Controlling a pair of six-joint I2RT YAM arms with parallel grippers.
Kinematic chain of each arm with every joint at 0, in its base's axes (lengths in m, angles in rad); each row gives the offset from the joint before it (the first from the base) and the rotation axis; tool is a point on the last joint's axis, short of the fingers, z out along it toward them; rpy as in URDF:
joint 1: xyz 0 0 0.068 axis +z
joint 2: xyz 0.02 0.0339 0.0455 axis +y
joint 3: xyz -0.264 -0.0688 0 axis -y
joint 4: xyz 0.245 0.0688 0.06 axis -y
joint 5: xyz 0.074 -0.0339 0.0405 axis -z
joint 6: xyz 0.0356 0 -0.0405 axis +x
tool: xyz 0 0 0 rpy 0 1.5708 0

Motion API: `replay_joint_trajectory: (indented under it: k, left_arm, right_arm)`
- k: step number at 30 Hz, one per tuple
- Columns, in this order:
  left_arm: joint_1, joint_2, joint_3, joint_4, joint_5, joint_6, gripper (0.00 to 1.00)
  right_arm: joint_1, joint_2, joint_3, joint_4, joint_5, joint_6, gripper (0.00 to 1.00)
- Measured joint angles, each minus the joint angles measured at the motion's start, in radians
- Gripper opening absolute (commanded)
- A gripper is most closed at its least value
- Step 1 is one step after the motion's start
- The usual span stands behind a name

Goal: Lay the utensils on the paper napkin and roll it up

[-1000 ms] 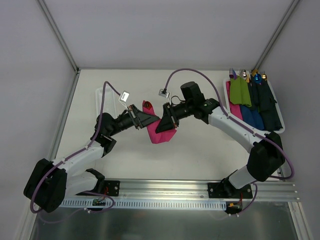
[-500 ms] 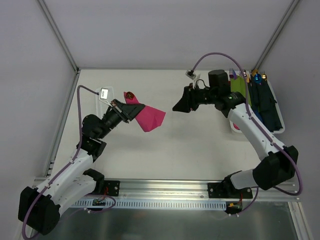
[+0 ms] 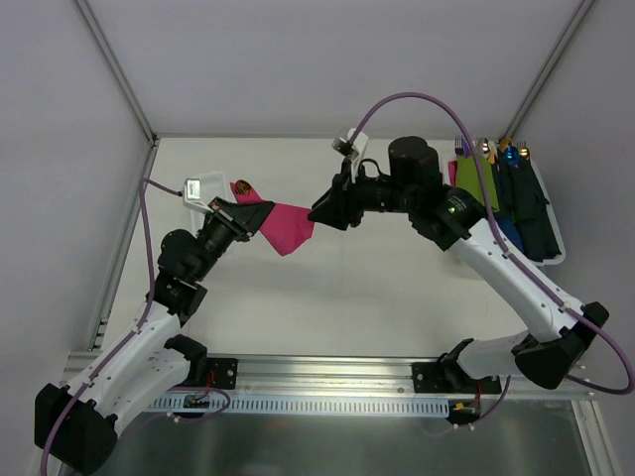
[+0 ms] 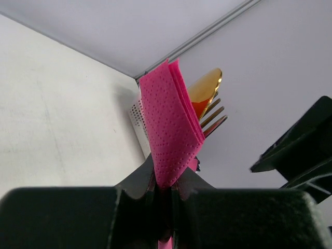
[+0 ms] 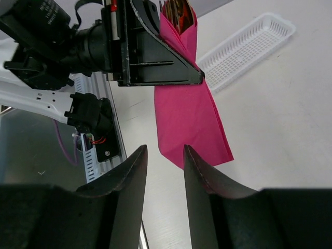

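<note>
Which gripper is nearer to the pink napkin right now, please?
Left. The left gripper is shut on the napkin, which is wrapped around the gold utensils. The right gripper is open, facing the napkin's free end from the other side, not gripping it.

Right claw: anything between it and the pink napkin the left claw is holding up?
Nothing visible. The right claw, open, faces the paper napkin across an empty gap. Only the left claw, shut on the napkin, touches it.

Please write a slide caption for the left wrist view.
Left claw grips the pink napkin folded around gold utensils.
</note>
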Motion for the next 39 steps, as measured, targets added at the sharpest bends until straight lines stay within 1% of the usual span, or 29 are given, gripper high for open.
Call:
replay_joint_trajectory:
  k: [2, 4, 6, 8, 9, 17, 20, 26, 39]
  left_arm:
    - [0.0, 0.001, 0.0, -0.005, -0.001, -0.007, 0.0]
    - [0.0, 0.001, 0.002, -0.01, -0.001, -0.015, 0.0]
    - [0.0, 0.001, 0.003, -0.01, 0.0, -0.02, 0.0]
    - [0.0, 0.001, 0.007, -0.011, 0.002, -0.023, 0.0]
    - [0.0, 0.001, 0.01, -0.011, 0.004, -0.024, 0.0]
    - [0.0, 0.002, 0.027, -0.01, 0.017, -0.04, 0.0]
    - [0.0, 0.002, 0.027, -0.01, 0.02, -0.043, 0.0]
    - [0.0, 0.005, 0.027, -0.008, 0.042, -0.05, 0.0]
    - [0.0, 0.03, 0.027, 0.013, 0.088, -0.07, 0.0]
  right_arm:
    - [0.034, 0.028, 0.0, 0.001, 0.032, -0.009, 0.42]
    - [0.058, 0.06, 0.0, 0.0, 0.061, -0.02, 0.43]
    - [0.082, 0.093, 0.0, 0.0, 0.093, -0.032, 0.46]
    - [0.104, 0.119, 0.0, 0.0, 0.117, -0.041, 0.53]
    - [0.113, 0.13, 0.0, 0.0, 0.125, -0.046, 0.58]
    - [0.124, 0.182, 0.0, 0.001, 0.146, -0.055, 0.64]
    - [0.124, 0.189, 0.0, 0.001, 0.146, -0.055, 0.69]
    - [0.124, 0.192, 0.0, 0.008, 0.123, -0.051, 0.68]
    - [0.119, 0.219, 0.0, 0.054, -0.027, 0.005, 0.61]
